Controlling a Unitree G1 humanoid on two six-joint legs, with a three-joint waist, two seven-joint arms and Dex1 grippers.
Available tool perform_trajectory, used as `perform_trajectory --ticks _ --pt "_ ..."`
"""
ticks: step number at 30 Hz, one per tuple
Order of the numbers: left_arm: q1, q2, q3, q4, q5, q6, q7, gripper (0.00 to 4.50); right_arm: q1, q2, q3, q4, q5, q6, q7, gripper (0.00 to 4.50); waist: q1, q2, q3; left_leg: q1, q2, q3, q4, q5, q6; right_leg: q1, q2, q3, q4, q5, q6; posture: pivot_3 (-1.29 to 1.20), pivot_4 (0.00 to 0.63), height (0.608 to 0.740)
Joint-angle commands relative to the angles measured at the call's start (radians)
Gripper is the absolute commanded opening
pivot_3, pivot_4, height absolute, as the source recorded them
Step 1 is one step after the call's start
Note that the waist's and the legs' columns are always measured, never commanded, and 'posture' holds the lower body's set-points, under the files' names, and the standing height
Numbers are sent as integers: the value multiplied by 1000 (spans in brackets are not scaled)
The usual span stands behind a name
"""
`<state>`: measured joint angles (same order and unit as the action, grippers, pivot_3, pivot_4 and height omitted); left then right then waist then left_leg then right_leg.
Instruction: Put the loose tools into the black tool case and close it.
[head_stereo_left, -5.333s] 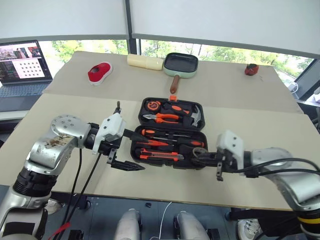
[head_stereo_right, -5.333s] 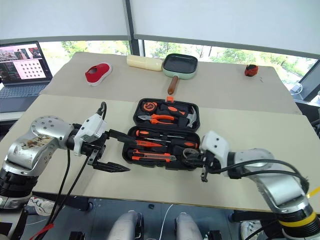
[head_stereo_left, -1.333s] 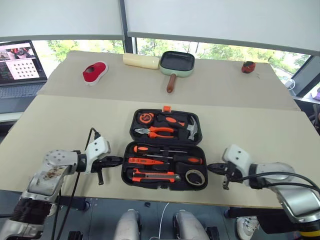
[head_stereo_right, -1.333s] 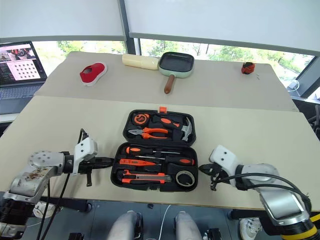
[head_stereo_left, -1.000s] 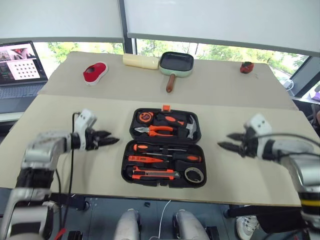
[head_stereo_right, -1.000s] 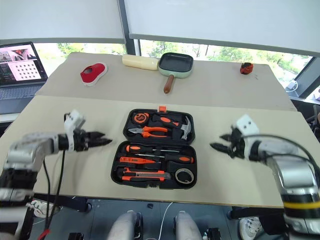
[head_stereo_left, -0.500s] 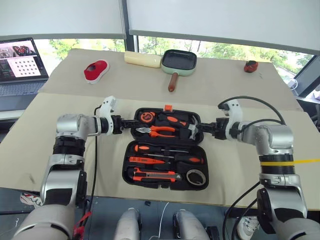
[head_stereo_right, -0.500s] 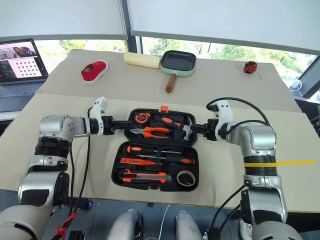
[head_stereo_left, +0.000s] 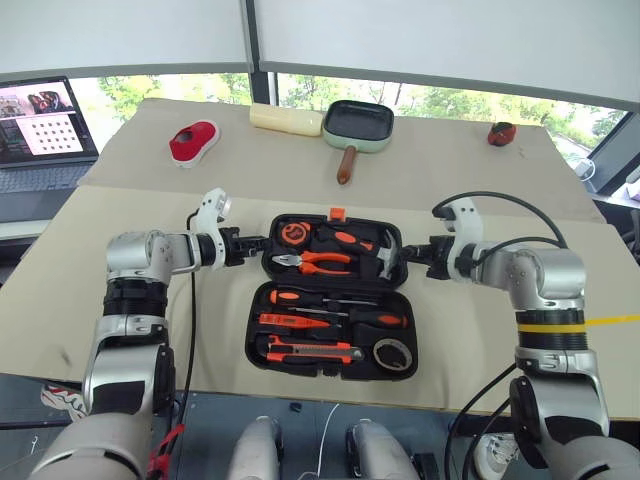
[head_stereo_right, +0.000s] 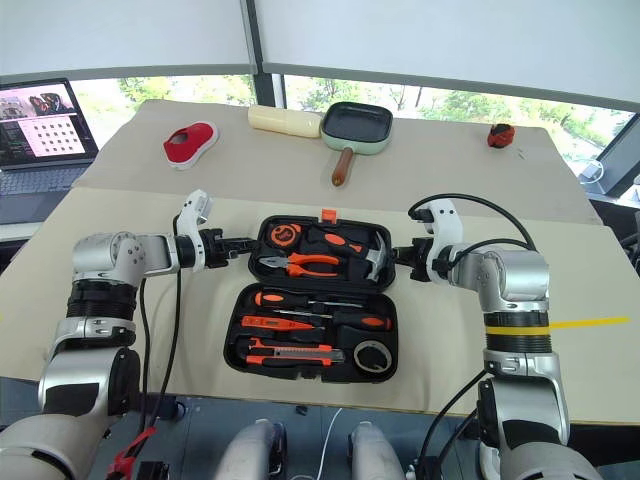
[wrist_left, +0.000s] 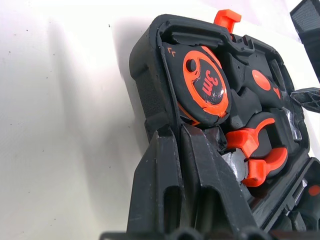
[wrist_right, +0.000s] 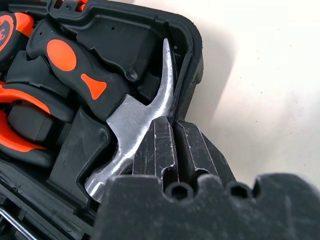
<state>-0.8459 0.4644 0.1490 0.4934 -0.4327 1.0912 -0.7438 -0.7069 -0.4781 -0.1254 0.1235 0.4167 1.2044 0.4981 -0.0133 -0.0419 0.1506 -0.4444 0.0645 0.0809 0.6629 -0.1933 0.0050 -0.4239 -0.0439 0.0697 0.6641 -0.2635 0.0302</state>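
Tabletop holds one open black tool case (head_stereo_left: 325, 300), two screwdrivers (head_stereo_left: 335, 308) inside

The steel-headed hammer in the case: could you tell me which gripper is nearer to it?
Right. The right gripper, shut, sits at the case's rim right beside the hammer head. The left gripper, also shut, is at the opposite rim, by the tape measure.

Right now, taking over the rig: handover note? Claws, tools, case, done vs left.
Left claw: shut, at the left edge of the case's far half.
Right claw: shut, at its right edge, beside the hammer.
Black tool case: open flat on the table.
Done: utility knife, screwdrivers and tape roll sit in the near half.
Left: fold the far half over and latch it.
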Motion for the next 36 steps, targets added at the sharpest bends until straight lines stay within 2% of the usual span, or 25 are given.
perform_trajectory --ticks 1,6,9,14,20,24,28,30,33,36 --pt "-1 -56 -10 -82 -26 -130 -38 67 -42 16 -19 -62 35 -49 20 0 1 0 0 0 0 0 0 0 0 0 0 0 0 0 0 0 150 740" --pt "-14 -105 2 -103 -20 -266 -27 67 -98 36 -61 -28 11 -144 -23 0 1 0 0 -1 0 0 0 1 -1 -1 0 0 0 1 0 0 150 740" --pt "-15 -125 14 -126 -8 -394 -32 67 -85 13 -24 -57 -50 -292 -8 0 2 0 1 -2 0 0 0 1 -1 -2 0 0 -1 1 0 0 150 740" --pt "114 -92 -22 -247 25 -547 -94 67 67 -4 9 -263 -39 -347 45 0 -1 1 1 -12 0 0 -1 1 -1 -11 0 0 0 1 1 0 150 740" --pt "318 -39 -58 -387 109 -743 -93 67 291 -28 35 -455 -61 -465 77 0 -3 1 0 -13 1 1 -3 1 -2 -13 0 1 0 1 1 0 150 740" --pt "440 -9 -74 -452 180 -902 -70 67 401 -67 42 -474 -143 -676 97 0 -2 1 0 -10 1 1 -3 1 -2 -11 0 1 -3 1 1 0 150 740" --pt "508 6 -58 -498 199 -958 -28 67 482 -117 27 -468 -209 -885 131 0 -1 1 0 4 1 2 -3 0 -2 4 0 1 -5 1 1 0 150 740" --pt "539 17 -47 -520 211 -990 -6 67 539 -148 24 -465 -255 -1015 148 0 -1 1 0 5 1 2 -3 0 -2 4 0 1 -5 1 1 0 150 740" --pt "627 42 -19 -598 206 -996 12 67 688 -223 28 -467 -369 -1301 184 0 1 3 -2 5 1 2 -3 0 -2 4 0 1 -4 1 1 0 150 740" --pt "701 58 2 -672 177 -966 19 67 771 -259 19 -457 -408 -1452 190 0 0 3 -2 5 1 2 -3 -1 -2 4 0 1 -5 1 1 0 150 740"
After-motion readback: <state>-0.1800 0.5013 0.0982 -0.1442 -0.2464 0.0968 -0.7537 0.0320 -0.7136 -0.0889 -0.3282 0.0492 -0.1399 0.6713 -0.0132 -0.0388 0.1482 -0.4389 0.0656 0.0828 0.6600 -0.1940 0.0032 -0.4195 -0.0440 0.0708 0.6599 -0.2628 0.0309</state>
